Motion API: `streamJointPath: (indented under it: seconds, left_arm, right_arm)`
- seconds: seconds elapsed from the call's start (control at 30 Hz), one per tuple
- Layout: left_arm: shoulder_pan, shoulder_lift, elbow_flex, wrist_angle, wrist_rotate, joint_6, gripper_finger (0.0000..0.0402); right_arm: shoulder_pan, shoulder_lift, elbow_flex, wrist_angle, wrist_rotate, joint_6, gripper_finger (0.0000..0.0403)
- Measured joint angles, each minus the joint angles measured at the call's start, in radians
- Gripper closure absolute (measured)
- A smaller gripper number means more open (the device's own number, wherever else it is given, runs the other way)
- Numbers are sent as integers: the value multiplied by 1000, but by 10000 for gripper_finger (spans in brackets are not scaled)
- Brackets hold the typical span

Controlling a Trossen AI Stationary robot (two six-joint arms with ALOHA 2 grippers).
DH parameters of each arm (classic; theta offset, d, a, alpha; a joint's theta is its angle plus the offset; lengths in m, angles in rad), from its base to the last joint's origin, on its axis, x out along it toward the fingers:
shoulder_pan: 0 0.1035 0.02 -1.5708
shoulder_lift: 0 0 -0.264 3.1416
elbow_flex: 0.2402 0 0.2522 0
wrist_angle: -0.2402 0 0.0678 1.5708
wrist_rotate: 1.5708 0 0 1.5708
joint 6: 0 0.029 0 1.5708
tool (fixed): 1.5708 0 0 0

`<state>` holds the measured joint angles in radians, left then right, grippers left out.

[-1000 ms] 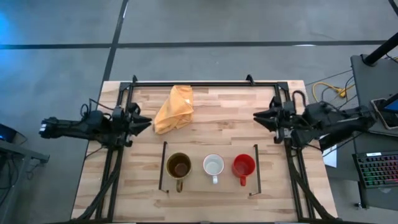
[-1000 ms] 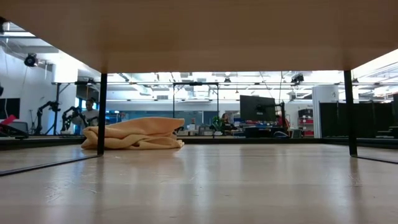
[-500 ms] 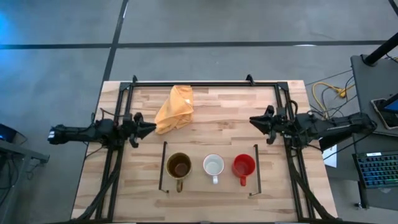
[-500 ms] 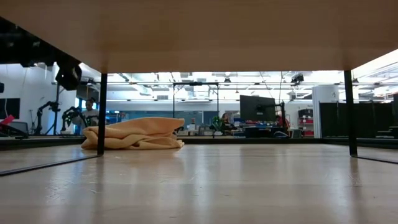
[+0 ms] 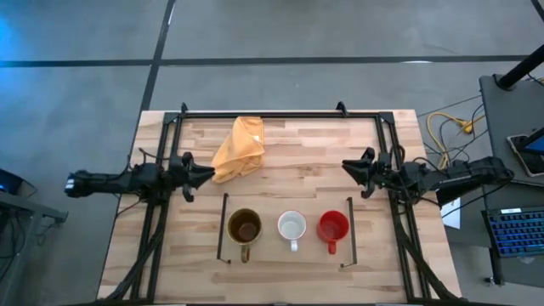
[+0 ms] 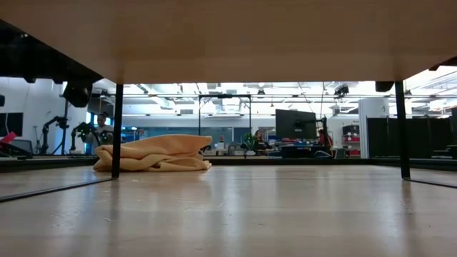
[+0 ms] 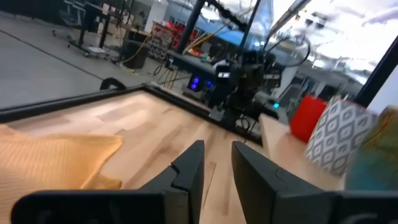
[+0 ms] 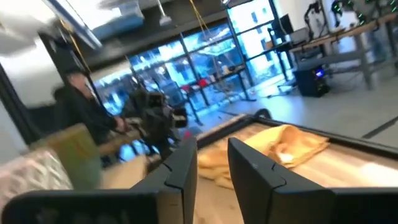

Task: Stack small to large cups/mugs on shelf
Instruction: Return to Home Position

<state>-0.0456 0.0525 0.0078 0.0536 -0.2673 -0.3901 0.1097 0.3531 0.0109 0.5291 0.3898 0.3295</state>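
In the high view three mugs stand in a row on the shelf (image 5: 286, 252), each on its base: the olive-brown mug (image 5: 245, 227), the white mug (image 5: 291, 226) and the small red mug (image 5: 333, 226). My left gripper (image 5: 202, 175) hovers open near the table's left side, beyond the shelf's left rail. My right gripper (image 5: 346, 166) hovers open near the right side, beyond the right rail. The left wrist view shows its gripper (image 7: 217, 169) with the red mug (image 7: 307, 118) and the white mug (image 7: 339, 144) ahead. The right wrist view shows its gripper (image 8: 212, 168) empty.
A crumpled yellow cloth (image 5: 240, 146) lies on the table behind the shelf, close to my left gripper. In the low view the shelf's underside (image 6: 228, 36) spans the top on thin black legs (image 6: 117, 130). A black frame (image 5: 280, 114) edges the table. A person (image 8: 78, 109) shows in the room.
Both arms have come down toward the table; the left arm now shows at the upper left of the low view. The left gripper has moved slightly toward the table's middle and the right gripper slightly toward the near edge. The mugs and the cloth have stayed put.
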Motion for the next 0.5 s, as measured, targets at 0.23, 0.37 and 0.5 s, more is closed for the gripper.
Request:
streamJointPath:
  seconds: [0.23, 0.37, 0.5]
  left_arm:
    - [0, 99, -1, -1, 5, 11, 334]
    - [0, 144, -1, -2, 5, 11, 334]
    - [0, 173, -2, -2, 5, 10, 334]
  right_arm:
    - [-1, 8, -2, -166, 31, -158, 326]
    - [-1, 8, -2, -282, 31, -130, 323]
    - [-1, 11, -2, -328, 30, -95, 319]
